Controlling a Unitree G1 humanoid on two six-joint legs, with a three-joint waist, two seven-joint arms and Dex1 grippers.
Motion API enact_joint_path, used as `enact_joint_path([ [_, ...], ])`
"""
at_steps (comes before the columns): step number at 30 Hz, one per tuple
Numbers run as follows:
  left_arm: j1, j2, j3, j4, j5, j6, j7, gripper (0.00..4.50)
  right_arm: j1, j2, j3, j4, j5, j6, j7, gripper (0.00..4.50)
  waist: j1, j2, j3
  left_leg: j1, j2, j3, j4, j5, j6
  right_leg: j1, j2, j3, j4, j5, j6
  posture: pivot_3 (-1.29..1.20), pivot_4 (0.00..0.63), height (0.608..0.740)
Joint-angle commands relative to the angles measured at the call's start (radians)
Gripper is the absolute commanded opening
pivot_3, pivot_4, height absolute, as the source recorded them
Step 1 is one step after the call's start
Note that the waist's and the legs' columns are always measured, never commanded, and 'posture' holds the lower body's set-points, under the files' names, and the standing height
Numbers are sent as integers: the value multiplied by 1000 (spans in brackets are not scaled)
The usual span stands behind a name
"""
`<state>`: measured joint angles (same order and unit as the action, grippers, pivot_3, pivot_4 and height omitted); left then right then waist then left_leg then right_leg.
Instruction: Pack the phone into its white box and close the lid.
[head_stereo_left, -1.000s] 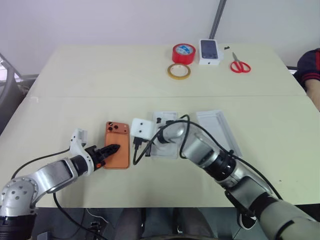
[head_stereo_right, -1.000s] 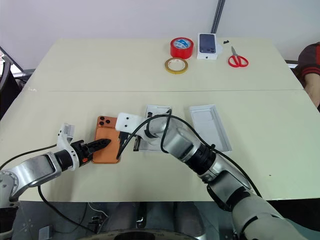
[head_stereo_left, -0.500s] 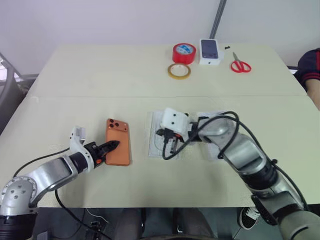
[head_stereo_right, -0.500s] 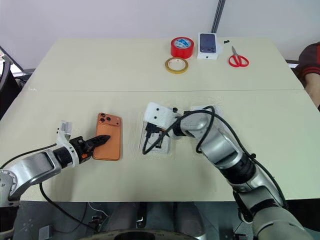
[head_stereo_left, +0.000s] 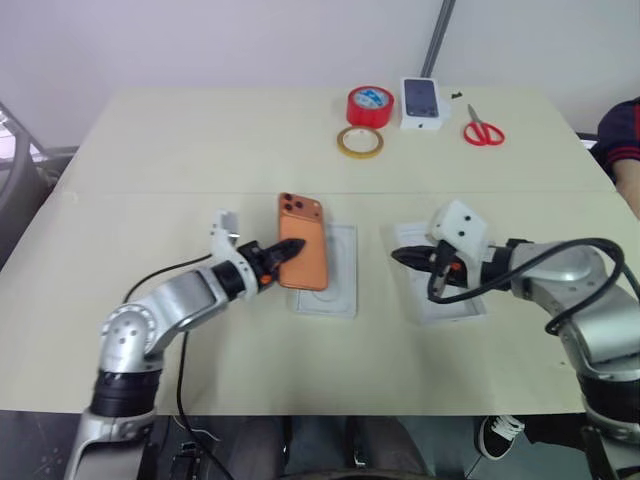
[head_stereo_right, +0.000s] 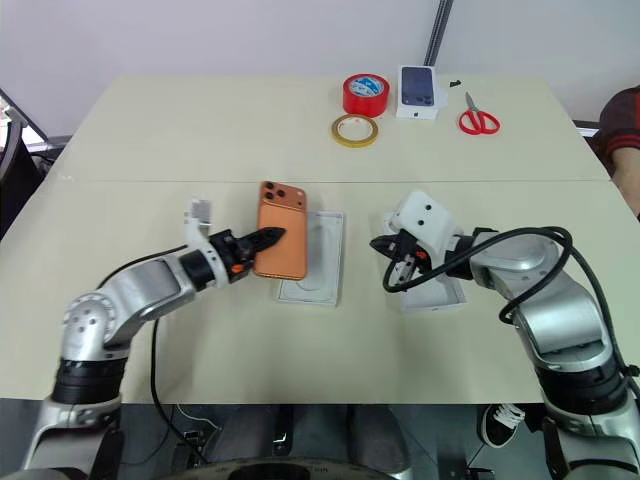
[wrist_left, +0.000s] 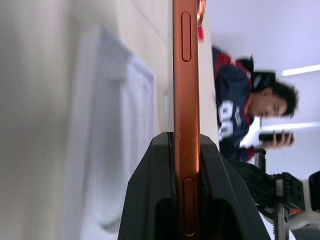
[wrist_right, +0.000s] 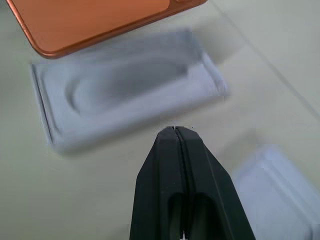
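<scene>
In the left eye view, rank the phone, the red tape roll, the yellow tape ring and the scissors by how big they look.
1. phone, nearer the camera
2. red tape roll
3. yellow tape ring and scissors, too alike to rank

copper-orange phone (head_stereo_left: 303, 254) with dark lenses, white insert (head_stereo_left: 337, 283), red tape roll (head_stereo_left: 369, 105), red-handled scissors (head_stereo_left: 483, 130), cream table (head_stereo_left: 180, 150)

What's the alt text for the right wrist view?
The shut black right hand hovers over a beige table, pointing toward a white insert with an oval recess. A flat copper-orange phone overlaps the insert's far edge.
</scene>
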<state>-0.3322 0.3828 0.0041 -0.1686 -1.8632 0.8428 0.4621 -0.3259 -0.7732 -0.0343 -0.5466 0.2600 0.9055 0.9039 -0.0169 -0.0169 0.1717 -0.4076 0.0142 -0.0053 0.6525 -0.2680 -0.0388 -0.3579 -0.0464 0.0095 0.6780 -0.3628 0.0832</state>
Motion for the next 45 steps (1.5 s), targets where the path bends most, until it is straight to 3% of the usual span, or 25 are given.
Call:
enact_joint_path([
  [1,-43,-36,-18,20,51,4,-31,14,19,-27,-64,-13,21,-24,-24,0,3,0,0,0,0,0,0,1,-2,0,0,0,0,0,0,0,150,740],
  [8,-62,-85,-29,78,128,49,-55,14,68,-45,-94,-26,48,-31,-56,0,7,0,0,0,0,0,0,3,-6,0,0,0,0,0,0,0,150,740],
  [17,-75,-54,-9,66,169,137,-106,4236,65,-55,-76,-14,59,-43,-82,0,7,0,0,0,0,0,0,4,-6,1,1,0,0,0,0,0,150,740],
  [27,-80,212,80,-67,173,230,-222,4236,26,-74,-14,16,45,-68,-93,0,5,0,0,1,1,0,-1,4,-8,0,1,0,0,0,0,0,150,740],
  [33,-75,305,71,-88,367,218,-346,4236,-76,-47,117,55,-10,-42,-149,0,6,0,0,1,0,0,-1,4,-8,0,1,0,0,0,0,0,150,740],
  [36,-84,358,-36,-135,633,164,-475,3453,-158,16,216,101,-54,26,-212,0,0,0,1,1,1,0,-1,4,-8,0,1,0,1,0,0,0,150,740],
  [42,-149,311,-210,-89,942,114,-618,315,-223,59,442,108,-168,38,-245,0,9,0,1,-2,0,0,-3,5,-8,-3,1,1,0,0,0,0,150,740],
  [43,-160,301,-238,-79,985,113,-644,33,-231,78,464,112,-177,48,-253,0,7,0,1,-2,0,0,-2,5,-8,-3,1,1,0,0,0,0,150,740],
  [45,-171,283,-277,-60,1052,109,-692,33,-242,107,487,120,-185,65,-262,0,5,0,1,-2,0,0,-2,5,-8,-3,1,1,0,0,0,0,150,740],
])
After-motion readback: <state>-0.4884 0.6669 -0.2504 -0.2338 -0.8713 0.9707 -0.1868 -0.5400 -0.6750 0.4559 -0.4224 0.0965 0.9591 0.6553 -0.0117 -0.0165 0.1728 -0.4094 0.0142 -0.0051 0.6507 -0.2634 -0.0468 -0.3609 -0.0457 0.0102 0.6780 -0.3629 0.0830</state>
